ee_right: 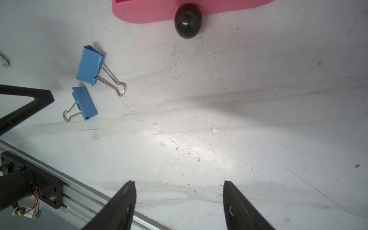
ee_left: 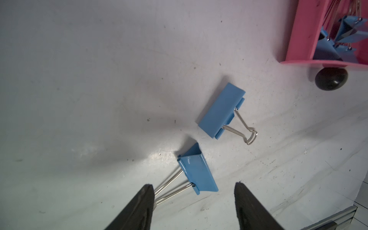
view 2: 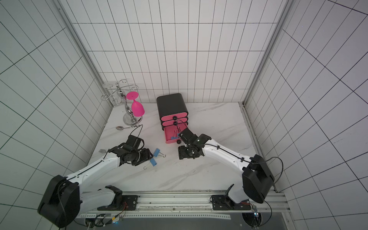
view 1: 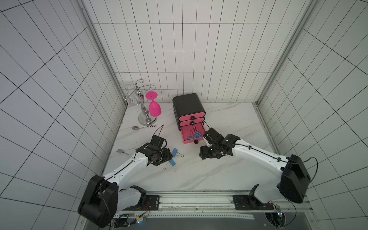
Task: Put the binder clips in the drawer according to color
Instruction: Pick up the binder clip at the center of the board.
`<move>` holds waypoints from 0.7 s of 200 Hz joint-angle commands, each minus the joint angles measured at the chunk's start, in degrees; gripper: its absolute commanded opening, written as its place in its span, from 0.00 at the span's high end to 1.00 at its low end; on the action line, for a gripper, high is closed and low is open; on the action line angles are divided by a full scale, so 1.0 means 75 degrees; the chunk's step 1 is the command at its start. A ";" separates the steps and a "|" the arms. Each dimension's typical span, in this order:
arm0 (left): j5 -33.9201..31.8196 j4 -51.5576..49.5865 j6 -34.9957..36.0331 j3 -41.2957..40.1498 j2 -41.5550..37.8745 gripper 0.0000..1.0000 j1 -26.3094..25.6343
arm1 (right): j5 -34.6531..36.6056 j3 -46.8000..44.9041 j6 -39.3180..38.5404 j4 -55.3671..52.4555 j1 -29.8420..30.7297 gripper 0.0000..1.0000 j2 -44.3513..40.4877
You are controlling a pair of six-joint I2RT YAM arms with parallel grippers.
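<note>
Though spread, left pincer perhaps touches clip | right pincer spread near drawer edge

We find bare table at lower centre in a top view; the pulled-out drawer and right arm crowd mid-frame

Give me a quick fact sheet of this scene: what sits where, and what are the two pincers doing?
chest: top two drawers shut, bottom drawer pulled out
inside it: stored clips, blue as far as visible
loose on table: near clip and far clip, both blue
left pincer: open, near clip just ahead of its tips, not gripped
right pincer: open, empty, by bottom drawer
bystanders: goblet, spoon, fork
</note>
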 commanded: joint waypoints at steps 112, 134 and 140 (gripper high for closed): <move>-0.0490 0.1009 -0.1053 -0.1452 -0.0747 0.32 -0.1284 | 0.1028 -0.0436 0.0260 -0.0849 -0.0034 0.29 -0.1783; -0.0745 0.1014 -0.1500 -0.1599 -0.0933 0.32 -0.1848 | 0.1110 -0.0585 0.0311 -0.0907 -0.0036 0.29 -0.2023; -0.0804 0.1025 -0.1588 -0.1642 -0.0960 0.32 -0.1991 | 0.1131 -0.0624 0.0322 -0.0920 -0.0043 0.29 -0.2097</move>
